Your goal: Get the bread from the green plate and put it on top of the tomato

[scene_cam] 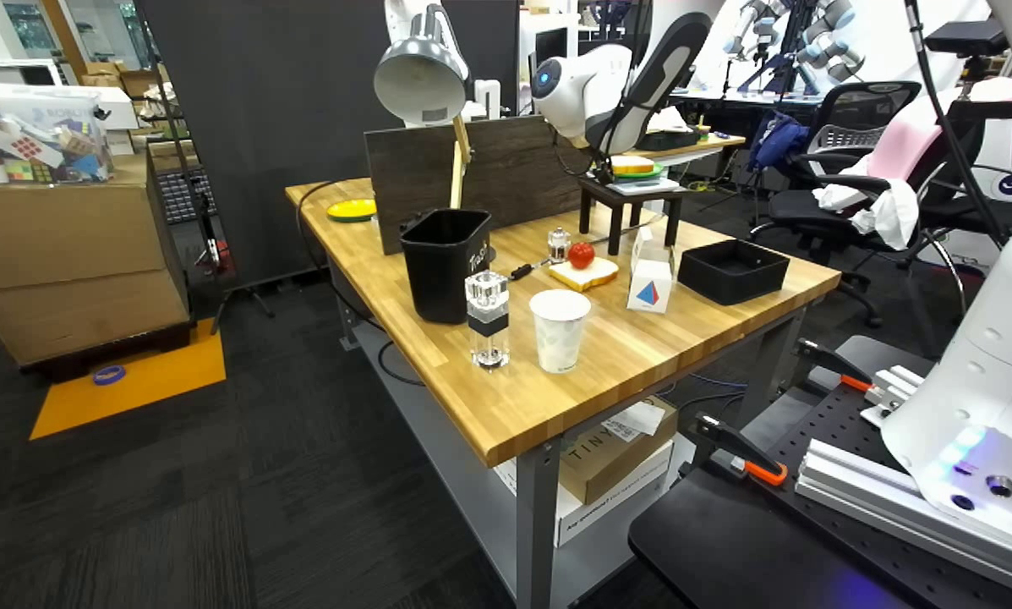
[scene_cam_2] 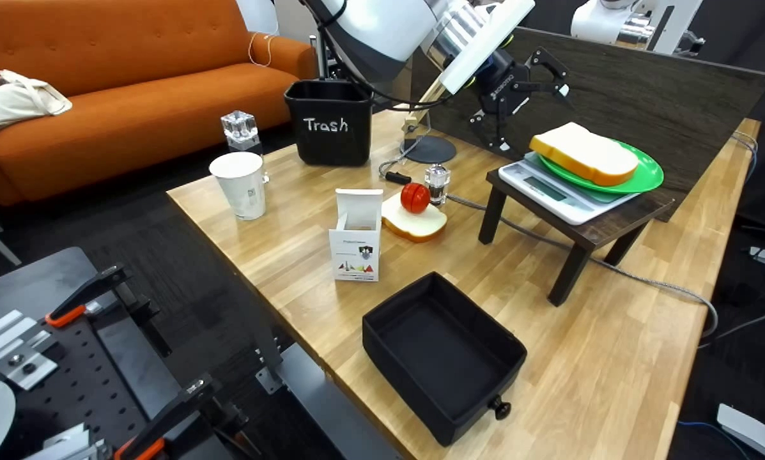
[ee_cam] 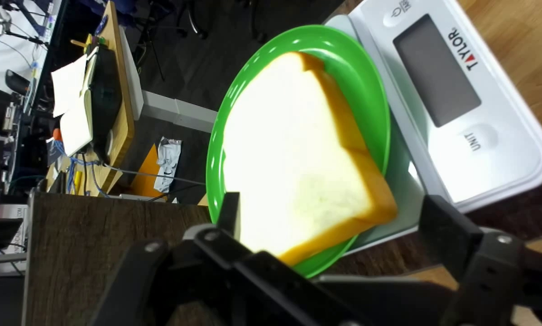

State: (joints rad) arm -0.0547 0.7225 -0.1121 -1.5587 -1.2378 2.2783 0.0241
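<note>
The bread [scene_cam_2: 583, 153], a pale slice with a tan crust, lies on the green plate [scene_cam_2: 649, 172]. The plate sits on a white scale on a small dark stand. The bread [ee_cam: 293, 154] and plate [ee_cam: 368, 90] fill the middle of the wrist view. My gripper [scene_cam_2: 533, 119] is open and empty, beside the bread's near end and apart from it. In the wrist view its fingers [ee_cam: 336, 213] are spread wide, with the bread's corner seen between them. The red tomato [scene_cam_2: 415, 198] rests on another bread slice [scene_cam_2: 417, 223] on the table; it also shows in an exterior view [scene_cam: 581, 255].
The scale [scene_cam_2: 548, 191] and stand [scene_cam_2: 587, 236] are under the plate. A dark board [scene_cam_2: 676, 96] stands behind. A clear shaker [scene_cam_2: 437, 182], white box [scene_cam_2: 356, 249], black drawer [scene_cam_2: 443, 351], white cup [scene_cam_2: 241, 185], trash bin [scene_cam_2: 334, 137] and cable are on the table.
</note>
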